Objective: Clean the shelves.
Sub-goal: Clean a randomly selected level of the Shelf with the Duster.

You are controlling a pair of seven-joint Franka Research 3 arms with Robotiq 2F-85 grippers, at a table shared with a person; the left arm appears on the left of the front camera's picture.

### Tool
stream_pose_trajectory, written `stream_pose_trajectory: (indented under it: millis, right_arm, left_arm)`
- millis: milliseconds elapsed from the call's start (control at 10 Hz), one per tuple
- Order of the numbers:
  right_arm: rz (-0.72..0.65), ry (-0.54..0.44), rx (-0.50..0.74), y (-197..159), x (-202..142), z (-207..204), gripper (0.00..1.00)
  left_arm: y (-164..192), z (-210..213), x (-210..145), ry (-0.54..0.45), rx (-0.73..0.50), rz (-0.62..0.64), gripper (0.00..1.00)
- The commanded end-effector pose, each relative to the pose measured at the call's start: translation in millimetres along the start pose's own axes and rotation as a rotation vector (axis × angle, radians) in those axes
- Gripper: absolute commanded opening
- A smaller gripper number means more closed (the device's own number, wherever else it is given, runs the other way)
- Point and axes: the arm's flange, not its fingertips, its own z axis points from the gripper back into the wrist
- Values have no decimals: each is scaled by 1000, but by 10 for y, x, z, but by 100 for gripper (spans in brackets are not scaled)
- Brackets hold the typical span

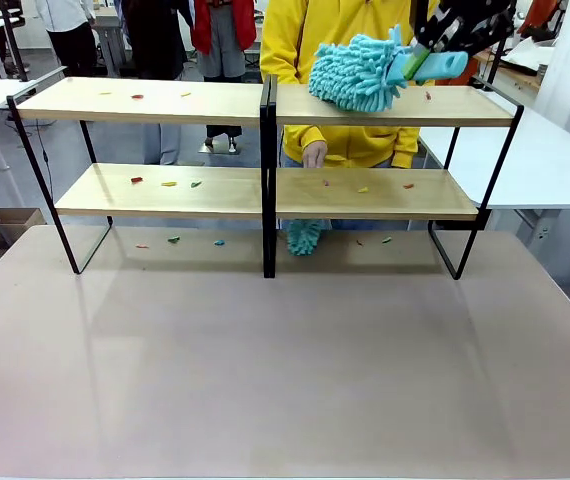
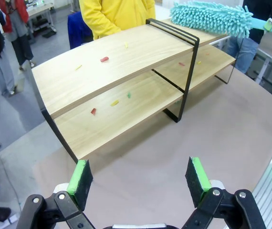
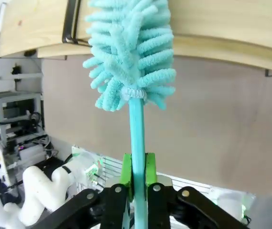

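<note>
Pinches fluffy turquoise duster point(image 1: 355, 75) in right hand point(image 3: 136, 171), head on top right board of light-wood black-framed shelves point(image 1: 165, 100). Holds left hand point(image 2: 141, 179) spread. Looks barely begun: coloured scraps point(image 1: 137, 180) on both tiers.

The right gripper point(image 3: 137, 171) reaches in from the upper right, above the right end of the shelves' point(image 1: 225, 100) top board. Its jaws are clamped on the duster point(image 3: 126, 57) handle. The left gripper point(image 2: 141, 176) hangs high before the shelves' left end, tilted down toward them, jaws spread wide.
</note>
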Motion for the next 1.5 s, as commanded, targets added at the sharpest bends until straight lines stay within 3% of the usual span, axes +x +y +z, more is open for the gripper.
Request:
stream_pose_trajectory:
  millis: [0,600,1000,1200,1300,1400]
  right_arm:
    - [-18,23,-16,41,-23,17,12]
    - [6,50,-185,-160,24,-21,12]
    - [-143,-45,-341,-601,87,469,12]
    - [-296,-73,-485,-820,100,644,12]
    - [-272,-136,-458,-881,42,810,12]
    - [-84,-235,-237,-855,-73,985,12]
  left_arm:
    - [12,-1,1,0,0,-7,100]
    - [12,-1,1,0,0,-7,100]
    - [12,-1,1,0,0,-7,100]
    - [12,-1,1,0,0,-7,100]
    - [12,-1,1,0,0,-7,100]
    - [12,-1,1,0,0,-7,100]
